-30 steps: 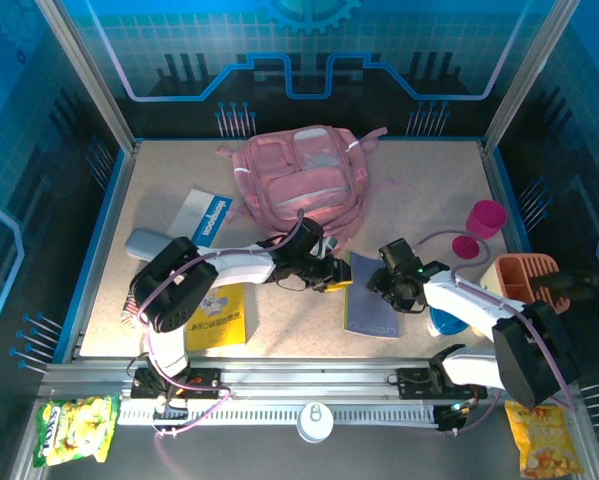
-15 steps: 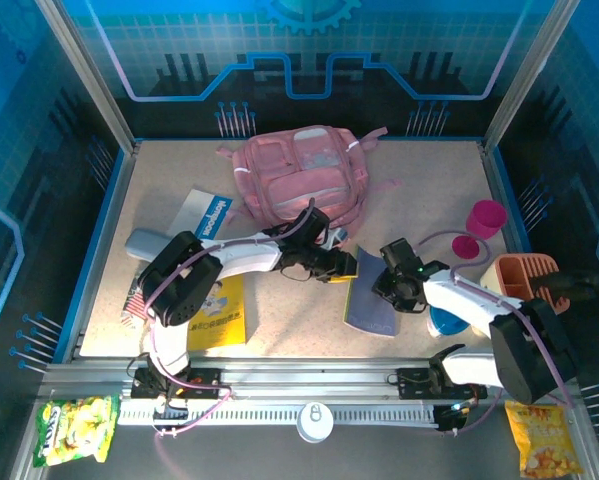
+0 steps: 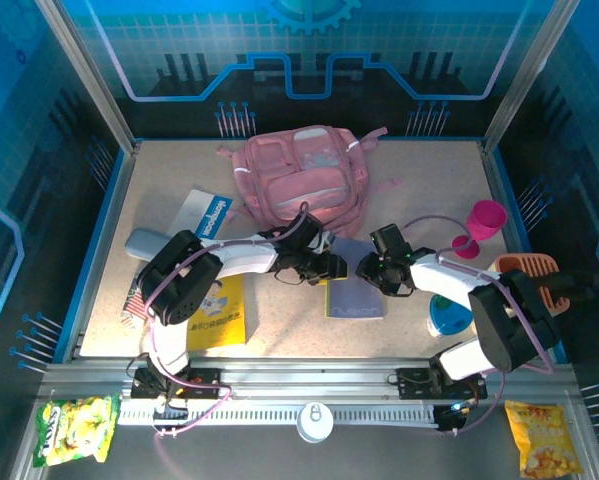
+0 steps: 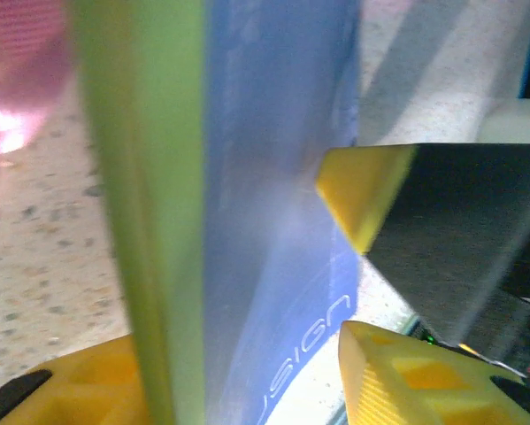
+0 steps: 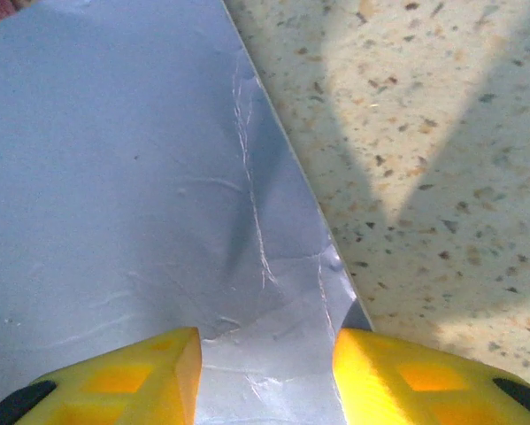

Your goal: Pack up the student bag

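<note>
On the table (image 3: 439,190) the bag (image 3: 299,180) lies at the far middle, a notebook (image 3: 357,298) just in front of it, the left pincer (image 3: 331,270) and right pincer (image 3: 369,268) straddling its edges, though I cannot tell whether either really clamps it.

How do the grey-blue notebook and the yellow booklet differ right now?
The grey-blue notebook has a nearly plain cover; the yellow booklet carries pictures and text. The notebook sits between the left end effector and right end effector; the booklet lies apart, partly under the left arm. The notebook is nearer the student bag. Both are thin and rectangular.
</note>
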Robot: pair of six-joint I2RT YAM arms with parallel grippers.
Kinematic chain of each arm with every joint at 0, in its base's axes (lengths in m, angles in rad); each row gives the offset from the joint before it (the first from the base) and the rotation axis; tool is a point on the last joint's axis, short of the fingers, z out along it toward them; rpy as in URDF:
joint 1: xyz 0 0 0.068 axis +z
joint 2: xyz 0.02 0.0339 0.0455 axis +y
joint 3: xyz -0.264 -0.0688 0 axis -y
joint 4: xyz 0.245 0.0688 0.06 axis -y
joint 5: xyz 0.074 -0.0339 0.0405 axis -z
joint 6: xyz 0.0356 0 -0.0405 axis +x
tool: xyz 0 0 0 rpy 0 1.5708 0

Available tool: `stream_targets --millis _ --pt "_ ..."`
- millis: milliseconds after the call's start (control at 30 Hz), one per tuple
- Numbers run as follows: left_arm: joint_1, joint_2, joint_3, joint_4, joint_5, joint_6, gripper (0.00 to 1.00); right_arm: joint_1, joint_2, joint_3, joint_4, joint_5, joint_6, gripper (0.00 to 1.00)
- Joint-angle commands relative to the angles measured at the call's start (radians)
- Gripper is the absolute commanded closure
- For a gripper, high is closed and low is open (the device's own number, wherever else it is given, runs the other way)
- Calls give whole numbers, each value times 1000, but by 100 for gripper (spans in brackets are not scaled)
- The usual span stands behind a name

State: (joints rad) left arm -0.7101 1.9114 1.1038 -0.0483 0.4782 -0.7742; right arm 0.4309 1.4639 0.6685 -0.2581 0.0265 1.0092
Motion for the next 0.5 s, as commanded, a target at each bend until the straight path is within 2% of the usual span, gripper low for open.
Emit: stream_targets --millis 0,267,467 --pt "14 -25 -25 -1 -27 -21 54 -5 59 -23 -21 -40 -18 53" --pt "17 -62 -40 32 -35 -21 66 -15 45 -30 -27 -34 -22 54" --pt "22 -140 -55 5 -51 1 82 -47 -46 -30 -46 -32 -58 51"
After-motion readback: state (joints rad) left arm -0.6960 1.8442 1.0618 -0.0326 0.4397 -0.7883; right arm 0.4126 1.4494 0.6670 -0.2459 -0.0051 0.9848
